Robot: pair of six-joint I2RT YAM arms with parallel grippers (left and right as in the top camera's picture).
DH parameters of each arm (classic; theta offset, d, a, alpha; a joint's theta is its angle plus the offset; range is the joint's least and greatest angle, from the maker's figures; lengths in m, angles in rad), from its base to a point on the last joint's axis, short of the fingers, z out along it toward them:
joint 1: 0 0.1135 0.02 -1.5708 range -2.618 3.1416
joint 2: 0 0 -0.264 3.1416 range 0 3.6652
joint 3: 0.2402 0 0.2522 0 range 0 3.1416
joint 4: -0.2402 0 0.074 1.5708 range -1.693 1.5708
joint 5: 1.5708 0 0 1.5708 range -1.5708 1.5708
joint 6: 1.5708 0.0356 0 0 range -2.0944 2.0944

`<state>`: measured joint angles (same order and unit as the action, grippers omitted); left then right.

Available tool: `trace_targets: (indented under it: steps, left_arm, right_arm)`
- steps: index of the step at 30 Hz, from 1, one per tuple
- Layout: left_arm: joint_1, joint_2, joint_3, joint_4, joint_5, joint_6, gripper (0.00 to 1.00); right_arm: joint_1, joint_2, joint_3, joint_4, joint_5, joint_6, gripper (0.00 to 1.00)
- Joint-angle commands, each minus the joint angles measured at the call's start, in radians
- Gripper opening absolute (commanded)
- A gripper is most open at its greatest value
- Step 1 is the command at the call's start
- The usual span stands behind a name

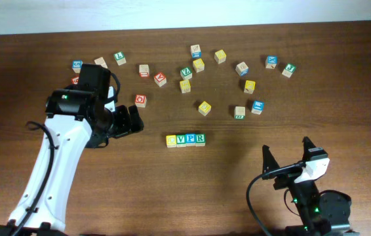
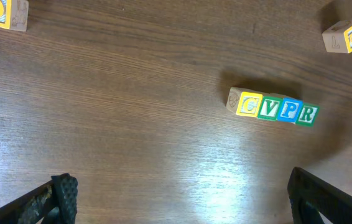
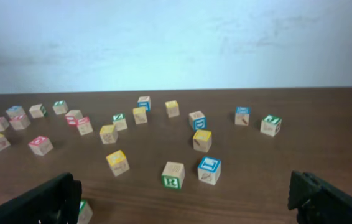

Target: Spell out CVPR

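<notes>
While both my arms hung over the dark brown wooden table (image 1: 343,98), the holdings read as follows.

Left gripper (image 1: 130,122): jaws spread fully wide, holding nothing, hovering to the left of the letter row and apart from it.

Right gripper (image 1: 286,148): jaws likewise at full spread, empty, near the table's front edge and well to the right of the row.

Task items: small wooden cube with a yellow-faced C (image 1: 171,140), green V cube (image 1: 181,139), blue P cube (image 1: 191,139), green R cube (image 1: 200,139). They stood touching side by side in one straight row at mid-table and read C, V, P, R from left to right. My left wrist view showed the row slightly slanted.

Surroundings: many other small wooden letter cubes (image 1: 198,65), scattered loose across the far half of the table. All lay beyond the row. A yellow-faced cube (image 1: 204,108) sat nearest the row, just past its R end. A red-faced cube (image 1: 140,100) sat close beside my left gripper, on its far side.
</notes>
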<state>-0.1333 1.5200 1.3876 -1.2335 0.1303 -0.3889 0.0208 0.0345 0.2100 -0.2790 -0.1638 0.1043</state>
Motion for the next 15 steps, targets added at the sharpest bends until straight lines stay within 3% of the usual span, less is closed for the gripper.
trace_targets:
  steps: [1, 12, 15]
  left_arm:
    - [0.003, -0.011, 0.010, 0.001, 0.003, 0.005, 0.99]
    - [0.003, -0.011, 0.010, 0.001, 0.003, 0.005, 0.99]
    - [0.003, -0.011, 0.010, 0.001, 0.003, 0.005, 0.99]
  right_arm:
    - [-0.023, -0.031, -0.033, 0.010, -0.012, -0.023, 0.98]
    - [-0.022, -0.031, -0.204, 0.350, -0.009, -0.044, 0.98]
    - [-0.021, -0.031, -0.204, 0.331, 0.023, -0.044, 0.98]
